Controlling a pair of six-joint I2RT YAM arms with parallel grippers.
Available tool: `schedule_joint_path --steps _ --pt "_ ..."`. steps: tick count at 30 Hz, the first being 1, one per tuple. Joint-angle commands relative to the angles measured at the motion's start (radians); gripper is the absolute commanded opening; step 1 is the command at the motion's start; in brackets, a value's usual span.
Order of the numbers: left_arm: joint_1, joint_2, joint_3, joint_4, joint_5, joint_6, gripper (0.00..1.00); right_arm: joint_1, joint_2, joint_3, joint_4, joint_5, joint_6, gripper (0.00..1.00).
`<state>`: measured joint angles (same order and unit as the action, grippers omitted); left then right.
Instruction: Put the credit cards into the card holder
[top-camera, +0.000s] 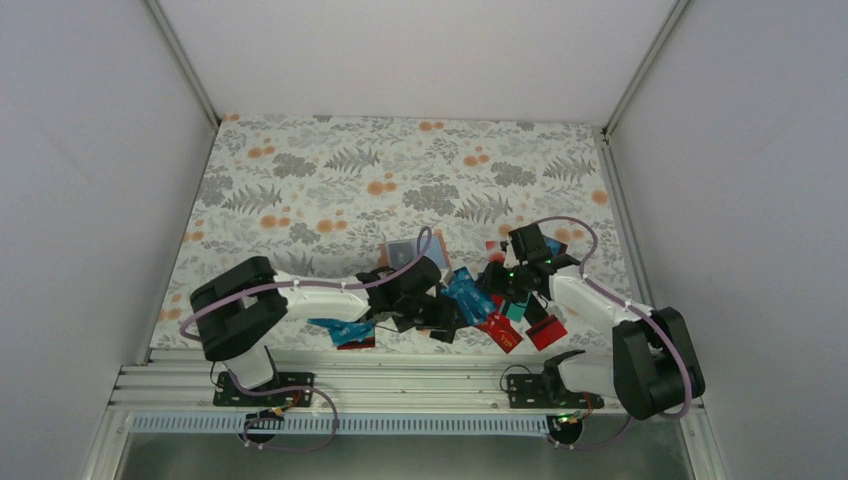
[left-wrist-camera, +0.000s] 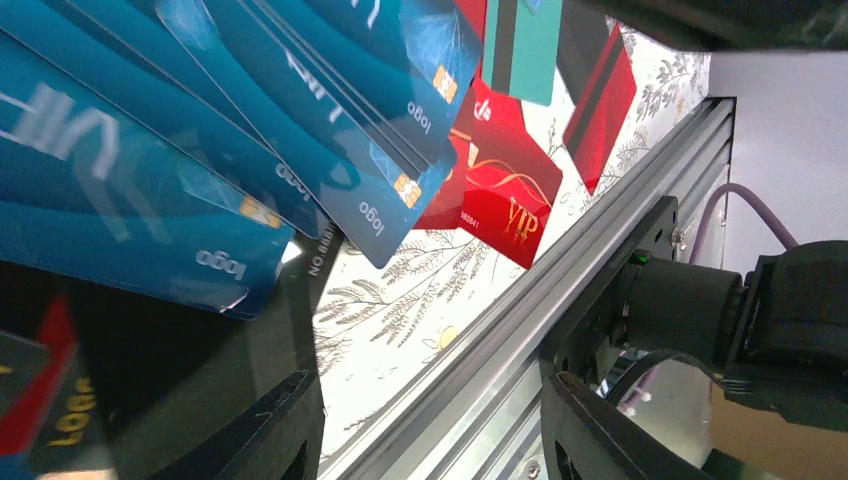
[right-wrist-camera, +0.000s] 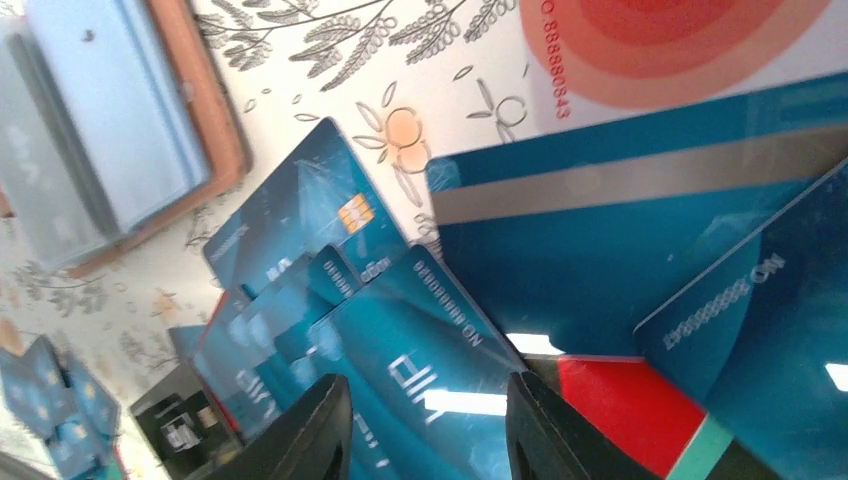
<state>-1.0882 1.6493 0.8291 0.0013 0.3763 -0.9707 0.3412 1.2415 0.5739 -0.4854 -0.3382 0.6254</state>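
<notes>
The left hand (left-wrist-camera: 435, 440) hangs low over the flower-printed tabletop (top-camera: 330, 190). Its two black fingers stand well apart, with nothing between them. Past its fingertips runs the ribbed aluminium rail (left-wrist-camera: 560, 300) of the near edge. Beyond that is the right arm's black base joint (left-wrist-camera: 760, 320) with a lilac cable. A fan of overlapping blue cards crowds in above and to the left of this hand. A black card with gold lettering (left-wrist-camera: 60, 420) lies blurred at its left finger.

The right hand (right-wrist-camera: 425, 435) is partly open. Its fingers straddle a teal-blue card marked VIP (right-wrist-camera: 430, 385) that lies flat below them. No pinch on it shows.

The credit cards (top-camera: 470, 290) lie in a loose overlapping heap between the two hands and spill toward the rail. They are thin, glossy, round-cornered plastic, mostly deep blue with gold chips and white "logo" print. Ahead of the left hand lie a red card with gold VIP lettering (left-wrist-camera: 510, 195), a plain teal one (left-wrist-camera: 520, 50) and a red one with a dark stripe (left-wrist-camera: 600, 95). Above the right hand a blue card shows its grey magnetic stripe (right-wrist-camera: 620, 230). Further up is a white card with orange-red rings (right-wrist-camera: 680, 50).

The card holder (right-wrist-camera: 215, 130) lies flat on the tabletop, up and to the left of the right hand and apart from the heap. It is a squarish pouch with a tan-brown leather-like rim around pale grey-blue pockets.
</notes>
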Motion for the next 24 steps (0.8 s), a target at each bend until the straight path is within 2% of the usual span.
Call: schedule_joint_path --steps 1,7,16,20,24 --pt "-0.043 0.072 0.003 0.15 0.029 -0.195 0.55 -0.023 0.055 -0.027 0.089 0.038 -0.02 0.39" --pt "-0.069 0.152 0.012 0.198 -0.007 -0.307 0.55 -0.027 0.109 -0.057 0.115 0.012 -0.028 0.38" --pt "-0.086 0.219 -0.019 0.302 -0.044 -0.454 0.55 -0.026 0.107 -0.085 0.129 -0.021 -0.023 0.37" --pt "-0.085 0.223 -0.027 0.303 -0.073 -0.491 0.54 -0.027 0.101 -0.102 0.133 -0.045 -0.023 0.3" --pt "-0.086 0.219 -0.038 0.309 -0.109 -0.513 0.53 -0.026 0.09 -0.111 0.126 -0.053 -0.02 0.3"
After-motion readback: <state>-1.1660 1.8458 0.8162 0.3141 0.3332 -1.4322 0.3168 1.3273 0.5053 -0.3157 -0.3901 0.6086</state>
